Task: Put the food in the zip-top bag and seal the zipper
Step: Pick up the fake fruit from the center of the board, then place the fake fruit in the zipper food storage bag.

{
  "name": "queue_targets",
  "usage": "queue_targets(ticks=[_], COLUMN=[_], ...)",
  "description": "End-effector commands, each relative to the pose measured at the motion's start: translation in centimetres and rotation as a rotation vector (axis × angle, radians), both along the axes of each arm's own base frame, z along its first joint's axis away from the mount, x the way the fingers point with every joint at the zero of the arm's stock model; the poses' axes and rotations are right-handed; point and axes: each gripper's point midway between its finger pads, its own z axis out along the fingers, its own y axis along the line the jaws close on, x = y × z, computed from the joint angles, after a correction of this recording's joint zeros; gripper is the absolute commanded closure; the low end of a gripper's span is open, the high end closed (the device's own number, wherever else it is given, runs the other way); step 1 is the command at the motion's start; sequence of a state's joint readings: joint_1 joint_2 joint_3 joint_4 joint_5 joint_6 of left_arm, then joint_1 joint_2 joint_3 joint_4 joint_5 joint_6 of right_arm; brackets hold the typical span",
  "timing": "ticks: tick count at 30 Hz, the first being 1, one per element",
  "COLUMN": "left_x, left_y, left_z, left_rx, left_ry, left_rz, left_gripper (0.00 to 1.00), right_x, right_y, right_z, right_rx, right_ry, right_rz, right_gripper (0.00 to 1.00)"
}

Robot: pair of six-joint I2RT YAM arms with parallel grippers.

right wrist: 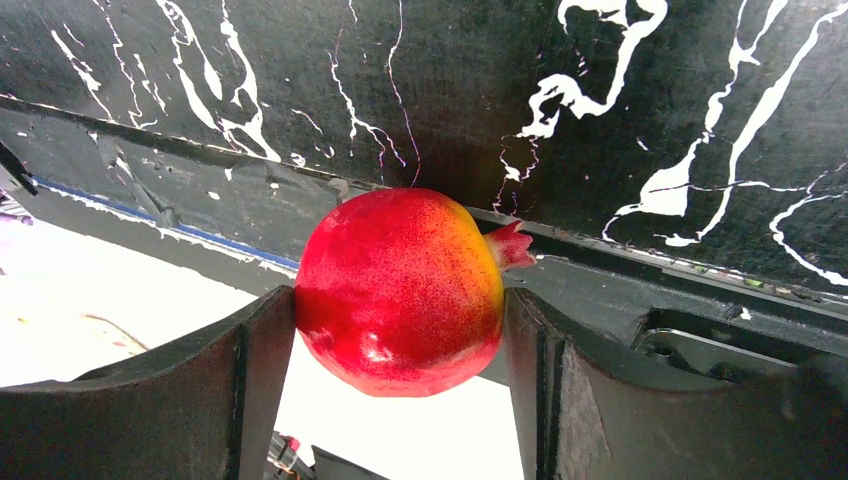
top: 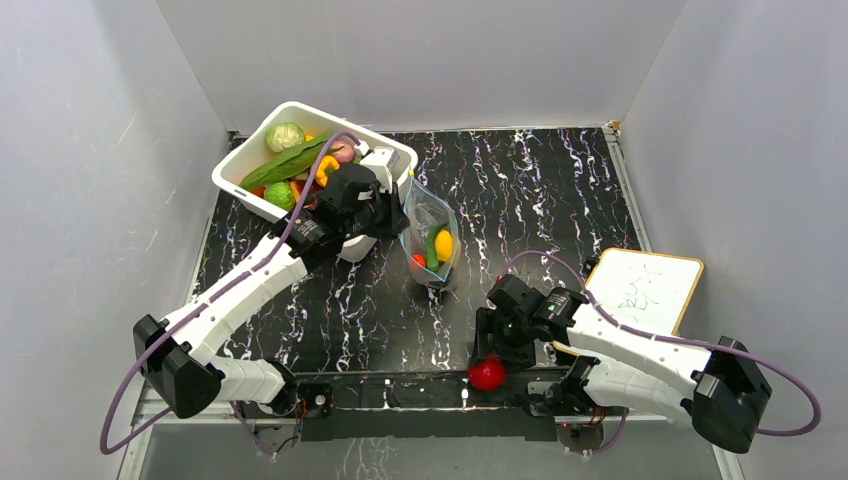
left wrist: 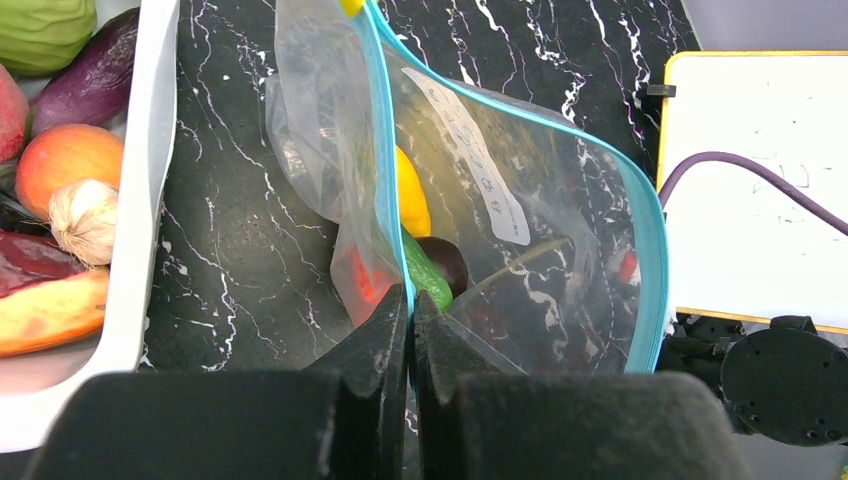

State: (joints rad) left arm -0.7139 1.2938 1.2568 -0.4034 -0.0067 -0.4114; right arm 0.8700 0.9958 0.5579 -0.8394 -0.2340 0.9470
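Bag held up beside the far-left tub, fruit gripped at the near edge
Next to the white tub (top: pixel 250 172) in the far-left corner, the left gripper (left wrist: pixel 411 305), pressed together, pinches the zipper (left wrist: pixel 385 180) edge of the zip-top bag (top: pixel 432 232), which hangs mid-table with food inside; the right gripper (right wrist: pixel 398 335) clamps a red pomegranate (top: pixel 487 374) over the near edge. Risk: the bulky fruit may catch the narrow mouth and tug the bag free

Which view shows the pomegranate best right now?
Right wrist: the pomegranate sits large in mid-frame, clamped between the right gripper's fingers. Top external shows only a small red ball from above. Left wrist doesn't clearly show it.
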Motion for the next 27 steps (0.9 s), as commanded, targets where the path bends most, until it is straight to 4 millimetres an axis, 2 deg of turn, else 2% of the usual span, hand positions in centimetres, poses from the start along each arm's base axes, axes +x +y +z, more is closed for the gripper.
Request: queue_targets(ticks=[1, 7, 17, 20, 27], left_x=[-0.5, -0.6, -1.5, -1.9, -2.7], left_y=[0.2, 0.3, -0.5, -0.9, -1.9], left_z=[1.7, 1.3, 0.8, 0.9, 2.0], left_rx=[-0.035, -0.029, -0.071, -0.094, -0.155], left_ry=[-0.049, -0.038, -0.002, 0.004, -0.011], left_rz=[-0.013, -0.011, -0.049, -0.077, -0.138], left_gripper=[1.0, 1.0, 1.0, 1.0, 1.0], right_x=[1.1, 2.2, 6.7, 8.7, 12.6], right_y=[0.7, 1.0, 1.7, 1.9, 3.7], right_z=[0.9, 2.5, 8.5, 11.9, 21.8], right_rx=[0.02, 0.036, 0.057, 0.085, 0.25], right_ry=[-0.058, -0.114, -0.336, -0.445, -0.687], right_rz=[0.004, -0.01, -0.09, -0.144, -0.225], right_gripper=[0.4, 0.42, 0.49, 0.51, 0.53])
